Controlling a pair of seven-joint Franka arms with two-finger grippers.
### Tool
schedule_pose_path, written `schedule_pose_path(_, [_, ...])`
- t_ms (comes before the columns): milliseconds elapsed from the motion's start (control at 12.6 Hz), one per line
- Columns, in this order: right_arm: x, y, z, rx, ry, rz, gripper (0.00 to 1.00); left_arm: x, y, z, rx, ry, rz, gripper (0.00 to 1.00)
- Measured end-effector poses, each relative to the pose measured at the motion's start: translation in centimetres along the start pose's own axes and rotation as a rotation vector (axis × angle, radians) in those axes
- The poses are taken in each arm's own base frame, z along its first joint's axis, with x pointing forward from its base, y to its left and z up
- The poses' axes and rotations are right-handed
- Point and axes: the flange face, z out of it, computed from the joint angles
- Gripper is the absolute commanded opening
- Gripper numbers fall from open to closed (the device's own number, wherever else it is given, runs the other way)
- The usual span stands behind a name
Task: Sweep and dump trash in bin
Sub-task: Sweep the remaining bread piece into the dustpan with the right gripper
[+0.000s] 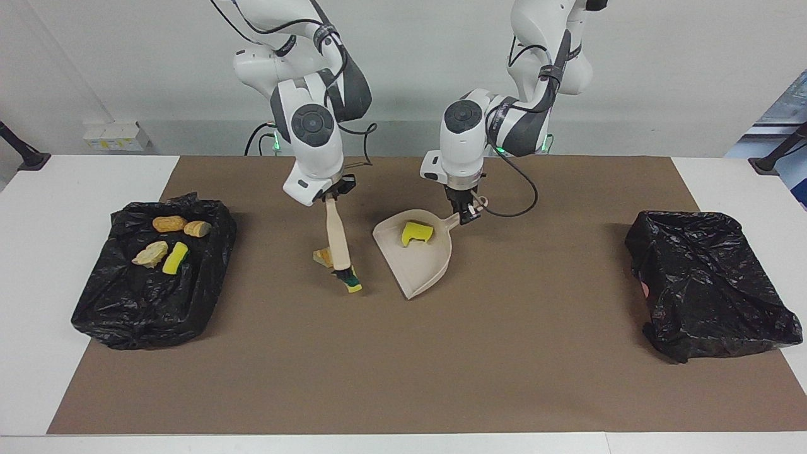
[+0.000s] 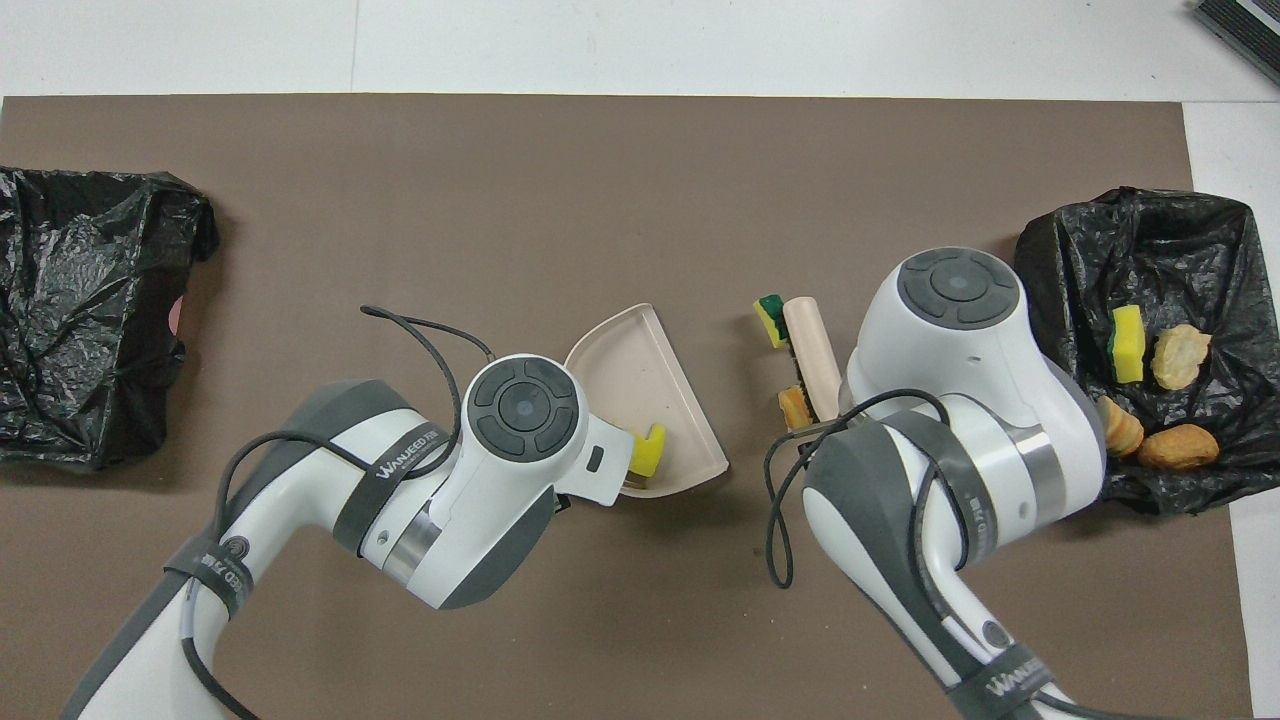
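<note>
Brown mat (image 1: 403,353) over white table (image 1: 75,189), pale wall at the robots' end; right gripper (image 1: 332,195) clamped on the handle end of beige brush (image 1: 338,236), brush hanging steeply tilted, bristle end low over the mat; green-topped yellow sponge (image 1: 350,282) just at the bristle tip; contact with the mat not clear; tan-orange lump (image 1: 323,256) on the mat just beside the brush shaft, toward the right arm's end; left gripper (image 1: 467,214) closed on the handle of beige dustpan (image 1: 429,265); dustpan near the brush, toward the left arm's end, mouth pointing toward the brush; yellow sponge piece (image 1: 417,232) inside the pan near the handle; black-lined bin (image 1: 126,302) at the right arm's end, holding four scraps: orange lump (image 1: 169,223), sliced bread lump (image 1: 197,228), pale lump (image 1: 150,253), green-edged yellow sponge (image 1: 175,258); second black-lined bin (image 1: 712,284) at the left arm's end, contents not visible.
</note>
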Motion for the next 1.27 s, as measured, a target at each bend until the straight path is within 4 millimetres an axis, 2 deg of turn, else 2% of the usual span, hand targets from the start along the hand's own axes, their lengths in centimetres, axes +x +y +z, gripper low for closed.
schedule_pose_path(159, [0.4, 3.8, 1.1, -0.021, -0.008, 0.056, 0.0, 0.0, 0.2, 0.0, 0.0, 0.0, 0.006, 0.0])
schedule_pose_path(317, [0.6, 6.4, 3.1, -0.004, 0.023, 0.102, 0.0, 0.0, 0.5, 0.1, -0.001, -0.003, 0.01, 0.0])
schedule_pose_path(396, [0.5, 6.8, 4.5, -0.001, 0.033, 0.109, 0.0, -0.1, 0.6, 0.1, -0.001, -0.004, 0.012, 0.0])
schedule_pose_path(555, [0.3, 6.0, 6.6, -0.003, 0.04, 0.102, 0.0, -0.2, 0.8, 0.2, -0.002, -0.006, 0.013, 0.0])
schedule_pose_path(713, [0.1, 3.6, 7.1, -0.003, 0.046, 0.083, 0.0, -0.2, 0.8, 0.2, -0.002, -0.006, 0.015, 0.0])
schedule_pose_path(1030, [-1.0, -6.1, 7.5, 0.037, 0.074, -0.018, 0.0, -0.5, 1.0, 0.4, -0.005, -0.012, 0.019, 0.0])
schedule_pose_path(1268, [-2.2, -11.3, 7.0, 0.128, 0.072, -0.067, 0.0, -0.8, 1.2, 0.5, -0.006, -0.015, 0.021, 0.0])
